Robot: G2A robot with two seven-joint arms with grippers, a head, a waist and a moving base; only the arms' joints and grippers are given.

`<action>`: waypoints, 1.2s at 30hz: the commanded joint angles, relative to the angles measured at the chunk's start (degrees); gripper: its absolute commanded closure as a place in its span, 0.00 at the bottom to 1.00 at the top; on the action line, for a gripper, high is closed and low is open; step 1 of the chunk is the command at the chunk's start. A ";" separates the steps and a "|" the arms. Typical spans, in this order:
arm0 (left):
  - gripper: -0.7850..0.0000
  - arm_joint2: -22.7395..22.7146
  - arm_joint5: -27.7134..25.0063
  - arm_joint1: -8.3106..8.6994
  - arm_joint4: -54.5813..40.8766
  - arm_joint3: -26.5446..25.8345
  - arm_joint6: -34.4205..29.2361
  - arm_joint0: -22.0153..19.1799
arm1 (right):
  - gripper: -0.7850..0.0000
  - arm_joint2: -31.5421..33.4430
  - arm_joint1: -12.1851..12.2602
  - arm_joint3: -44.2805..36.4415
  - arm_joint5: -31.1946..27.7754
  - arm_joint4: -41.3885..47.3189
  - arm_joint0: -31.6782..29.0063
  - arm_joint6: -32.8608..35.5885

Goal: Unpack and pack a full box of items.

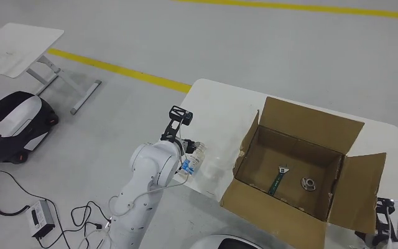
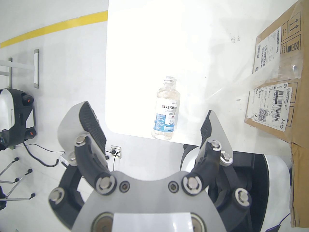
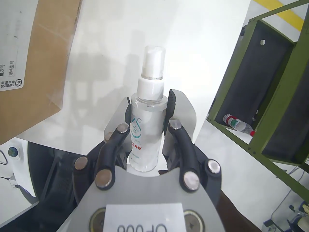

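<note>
A clear bottle with a blue and white label (image 2: pixel 166 112) rests at the white table's edge (image 1: pixel 214 109), left of the open cardboard box (image 1: pixel 298 134). My left gripper (image 2: pixel 149 121) hangs open over it, one finger to each side, not touching. The same bottle (image 1: pixel 194 160) is seen beside the left arm in the top view. My right gripper (image 3: pixel 149 107) is shut on a clear spray bottle (image 3: pixel 146 131) with a white pump, held by the box's outer right side. Inside the box lie a wrench (image 1: pixel 278 177) and a small round metal part (image 1: pixel 307 183).
The box's flaps stand open, and its labelled wall (image 2: pixel 277 80) is close on one side of the left gripper. A green frame rack (image 3: pixel 265 92) with a bottle lying in it (image 3: pixel 237 124) stands off the table beside the right arm. Bare tabletop lies left of the box.
</note>
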 commanded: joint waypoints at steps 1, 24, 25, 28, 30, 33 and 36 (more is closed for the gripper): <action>0.00 0.00 0.00 0.00 0.00 0.00 0.00 0.00 | 1.00 -0.37 0.04 0.51 -0.05 -0.05 0.19 0.32; 0.00 0.00 0.00 0.00 0.00 0.00 0.00 0.00 | 0.70 -3.74 0.40 4.02 2.16 -4.29 1.00 1.38; 0.00 0.00 0.00 0.00 0.00 0.00 0.00 0.00 | 0.68 -3.83 0.41 4.08 2.10 -4.32 1.05 1.34; 0.00 0.00 0.00 0.00 0.00 0.00 0.00 0.00 | 0.61 -3.89 0.47 4.16 1.97 -4.60 1.21 1.43; 0.00 0.00 0.00 0.00 0.00 0.00 0.00 0.00 | 0.50 -3.87 0.52 4.11 1.79 -4.57 1.39 1.54; 0.00 0.00 0.00 0.00 0.00 0.00 0.00 0.00 | 0.49 -3.67 0.60 3.51 1.36 -4.48 1.49 1.69; 0.00 0.00 0.00 0.00 0.00 0.00 0.00 0.00 | 0.42 -3.06 0.70 2.59 1.03 -3.94 1.40 1.85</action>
